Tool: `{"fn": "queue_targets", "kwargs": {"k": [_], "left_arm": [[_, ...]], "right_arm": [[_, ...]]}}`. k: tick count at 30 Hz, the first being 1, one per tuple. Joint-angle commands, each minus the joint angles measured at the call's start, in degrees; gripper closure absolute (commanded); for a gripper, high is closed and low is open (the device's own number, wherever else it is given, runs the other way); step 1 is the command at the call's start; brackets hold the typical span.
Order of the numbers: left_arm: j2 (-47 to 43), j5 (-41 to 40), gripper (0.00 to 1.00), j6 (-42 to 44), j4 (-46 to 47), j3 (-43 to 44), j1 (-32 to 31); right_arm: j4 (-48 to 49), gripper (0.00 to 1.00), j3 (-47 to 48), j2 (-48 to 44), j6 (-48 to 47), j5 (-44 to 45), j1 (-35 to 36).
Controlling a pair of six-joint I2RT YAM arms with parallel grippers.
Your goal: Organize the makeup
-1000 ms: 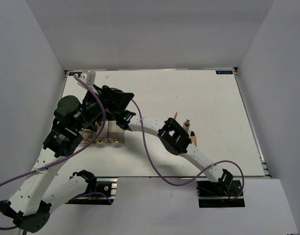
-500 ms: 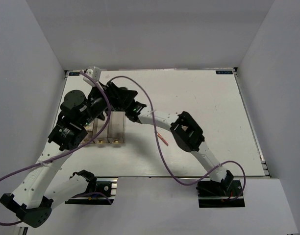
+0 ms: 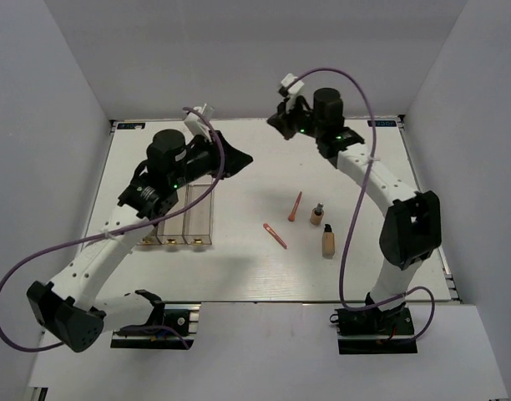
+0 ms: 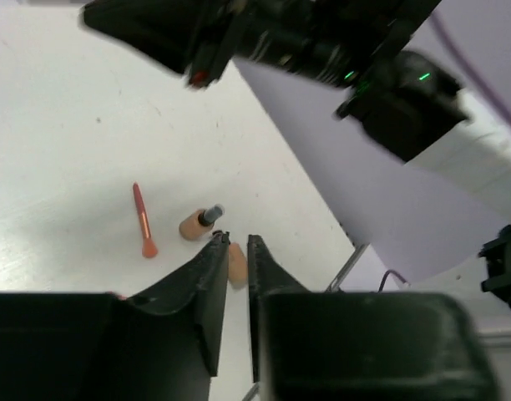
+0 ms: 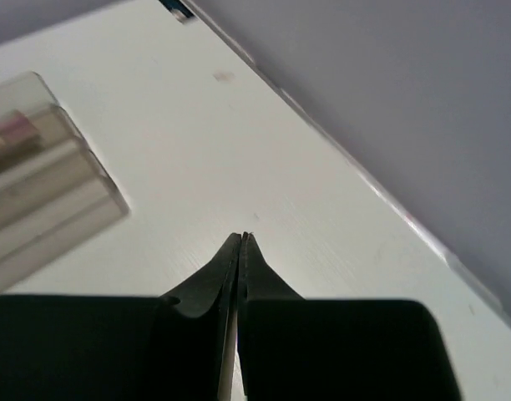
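Two coral-pink sticks (image 3: 295, 207) (image 3: 275, 236) and two beige dark-capped bottles (image 3: 317, 214) (image 3: 328, 242) lie loose on the white table, right of centre. My left gripper (image 3: 243, 159) hangs high over the table's middle, slightly open and holding nothing. In the left wrist view one stick (image 4: 141, 221) and a bottle (image 4: 199, 222) lie far below, and the other bottle (image 4: 236, 261) shows through the slit of my left gripper (image 4: 236, 241). My right gripper (image 3: 275, 119) is raised at the back edge. Its wrist view shows the right gripper (image 5: 241, 236) shut on nothing.
A clear three-compartment acrylic box (image 3: 184, 219) stands left of centre, under the left arm. In the right wrist view the box (image 5: 47, 196) holds pinkish makeup pieces. Grey walls close in the table on three sides. The right arm (image 4: 306, 42) crosses the top of the left wrist view.
The right arm has lifted away from the acrylic box. The right arm swung up to the back edge, uncovering the sticks and bottles. The right gripper went from open to shut, the left to slightly open.
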Motion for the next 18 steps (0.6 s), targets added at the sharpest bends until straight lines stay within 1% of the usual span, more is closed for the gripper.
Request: {"fn": "queue_targets", "kwargs": {"k": [1,2,3,4,5,6,7,9,10,11,12,13,14,15,16,17,18], "left_arm": [[5.4,3.9,0.77,-1.6,-3.9,4.4,-1.2],[7.1,4.1,0.8,-2.4,-4.8,4.9,-1.3],[8.8,4.3,0.83,-3.1,-5.8,5.2,-2.0],[10.6,4.6,0.88,-4.5,-8.0,6.3,-2.0],[12.6,4.6,0.91,-5.3,-9.6,7.2,-3.0],[16.5,3.5,0.92,-6.1,-11.5,8.0,-4.3],[18.5,2.6,0.94,-7.1,-14.9,9.3,-4.9],[23.2,0.3,0.95,-10.7,-17.6,9.8,-6.8],[24.8,-0.3,0.95,-13.6,-19.6,9.8,-7.3],[26.1,-0.6,0.94,-15.2,-20.4,9.6,-7.9],[28.7,-1.1,0.91,-16.7,-21.0,9.2,-8.9],[30.0,-1.2,0.82,-19.2,-21.4,8.7,-9.4],[31.2,-1.3,0.77,-20.5,-21.9,8.9,-10.0],[33.4,-2.5,0.67,-21.4,-23.2,9.2,-10.0],[34.4,-3.4,0.49,-23.8,-23.9,9.8,-11.3],[36.2,-4.4,0.41,-24.8,-24.9,10.3,-11.4],[37.0,-4.7,0.37,-26.5,-25.9,10.8,-11.9]], "right_arm": [[-16.1,1.0,-0.3,-4.3,-2.4,2.8,-5.1],[-16.2,0.9,-0.6,-5.1,-2.3,2.8,-5.1],[-19.5,0.72,-1.2,-5.9,-2.0,3.0,-7.6],[-20.6,0.41,-2.7,-7.7,-0.5,4.8,-8.1],[-21.5,0.26,-3.8,-8.8,-0.2,5.8,-8.8],[-21.5,0.11,-5.6,-10.1,0.3,6.5,-10.5],[-21.0,0.11,-9.0,-12.9,0.5,7.6,-11.4],[-20.9,0.11,-11.5,-16.0,0.7,7.1,-13.9],[-20.9,0.14,-13.5,-16.8,0.8,6.9,-14.2],[-20.9,0.2,-14.5,-17.5,1.5,6.4,-15.5],[-21.1,0.39,-15.3,-18.6,1.8,4.7,-16.4],[-21.2,0.49,-16.9,-19.0,2.3,4.1,-16.7],[-21.2,0.63,-17.6,-19.4,3.3,3.2,-17.5],[-21.0,0.81,-18.3,-19.8,3.9,2.8,-18.3],[-21.0,0.86,-18.9,-20.1,4.3,2.5,-18.9],[-21.0,0.9,-19.8,-20.3,4.9,2.1,-19.0],[-20.9,0.9,-20.2,-20.4,5.3,2.0,-19.7]]}}
